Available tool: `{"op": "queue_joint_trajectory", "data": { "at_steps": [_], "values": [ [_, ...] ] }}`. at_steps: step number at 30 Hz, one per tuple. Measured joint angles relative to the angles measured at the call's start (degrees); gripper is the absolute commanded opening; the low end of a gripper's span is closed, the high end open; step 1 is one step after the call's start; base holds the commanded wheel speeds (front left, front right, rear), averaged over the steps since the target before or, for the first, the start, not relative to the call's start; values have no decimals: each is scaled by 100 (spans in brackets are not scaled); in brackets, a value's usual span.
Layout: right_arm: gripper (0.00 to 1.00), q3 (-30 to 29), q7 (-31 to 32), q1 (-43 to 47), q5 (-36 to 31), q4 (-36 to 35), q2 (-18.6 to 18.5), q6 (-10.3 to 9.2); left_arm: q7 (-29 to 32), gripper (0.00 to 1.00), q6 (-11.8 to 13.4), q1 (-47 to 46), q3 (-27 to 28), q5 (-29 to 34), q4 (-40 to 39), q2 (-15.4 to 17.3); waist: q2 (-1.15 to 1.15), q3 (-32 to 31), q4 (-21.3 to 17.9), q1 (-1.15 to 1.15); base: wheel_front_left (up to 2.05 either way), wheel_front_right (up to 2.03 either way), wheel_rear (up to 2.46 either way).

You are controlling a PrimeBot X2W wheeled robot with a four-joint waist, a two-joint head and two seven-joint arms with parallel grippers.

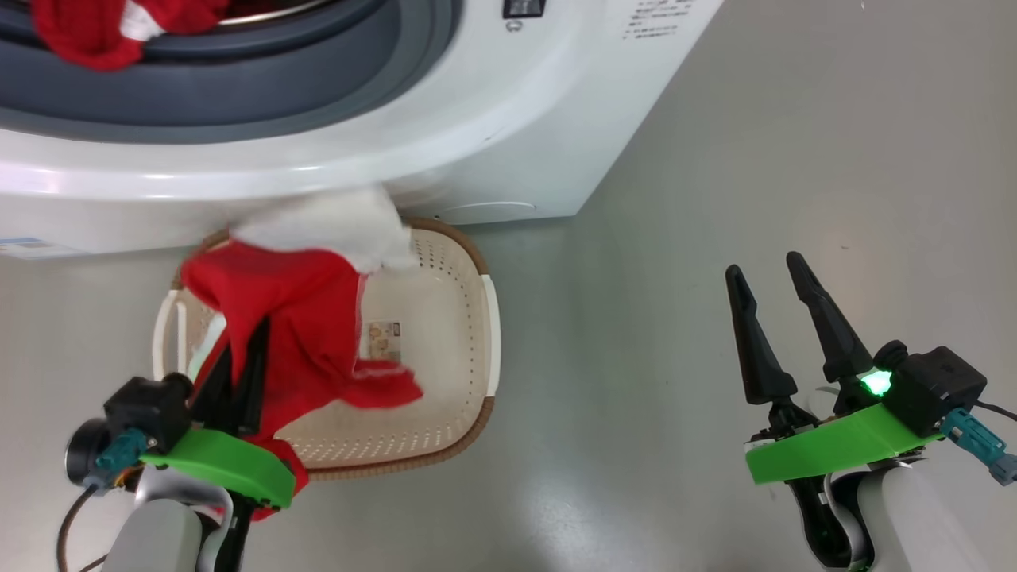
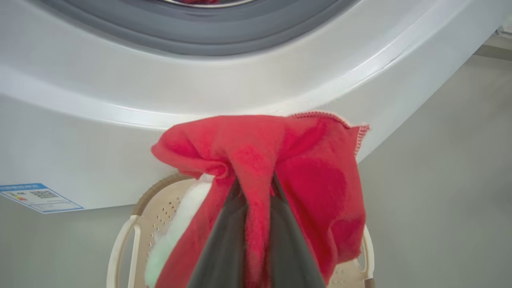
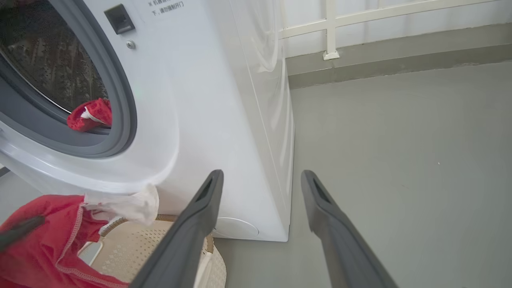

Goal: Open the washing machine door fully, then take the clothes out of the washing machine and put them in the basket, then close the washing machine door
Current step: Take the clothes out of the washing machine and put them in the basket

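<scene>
Showing the unloading step, read from left to right: the left hand (image 1: 245, 357) is pinched shut on a red garment (image 1: 306, 318), a fold of the cloth pressed between its two dark fingers (image 2: 220, 248). The garment's long axis runs from that hand up toward the washing machine (image 1: 477, 119), and its white-trimmed end (image 1: 334, 226) lies at the far rim of the basket (image 1: 477, 262), close against the machine's front. The basket stands on the floor (image 1: 675, 238) just in front of the machine, directly beneath hand and cloth. The left half of its opening is covered by the hanging red, while its right half and the label on its bottom are bare. Whether the lowest folds already touch the basket's bottom cannot be told. The coming move appears to turn on this vertical relation: with the basket straight below, parting the fingers should drop the cloth in, though the white end could catch on the far rim. A second red garment (image 1: 87, 36) lies on the grey ring at the open drum mouth, above and beyond the left hand, which is by far the nearer to it. The right hand (image 1: 763, 264) hangs well apart to the right over bare floor, spread wide and empty.
</scene>
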Motion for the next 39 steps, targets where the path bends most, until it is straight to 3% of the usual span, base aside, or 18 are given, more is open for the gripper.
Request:
{"op": "queue_joint_trajectory", "data": {
  "at_steps": [13,28,30,32,33,35,39],
  "values": [
    [100,114,0,-118,248,-121,0,0,0,0,0,-756,-463,-197,1597,378,0,499,-323,0,0,0,0],
    [100,129,0,-359,335,-226,1,0,0,0,0,-1539,-716,-412,2441,673,0,1110,-583,0,0,0,0],
    [100,127,0,-386,335,-229,1,0,0,19,0,-1590,-716,-438,2464,673,0,1130,-602,0,0,0,0],
    [100,120,0,-412,335,-226,1,0,0,47,0,-1619,-713,-443,2460,672,0,1126,-599,0,0,0,0],
    [100,115,0,-435,335,-225,1,0,0,71,0,-1620,-708,-443,2459,670,0,1117,-591,0,0,0,0],
    [100,115,0,-442,334,-218,2,0,0,100,0,-1620,-703,-443,2459,667,0,1090,-577,0,0,0,0],
    [100,112,0,-441,333,-204,1,0,0,100,0,-1618,-677,-444,2431,606,0,998,-538,0,0,0,0]
  ]
}}
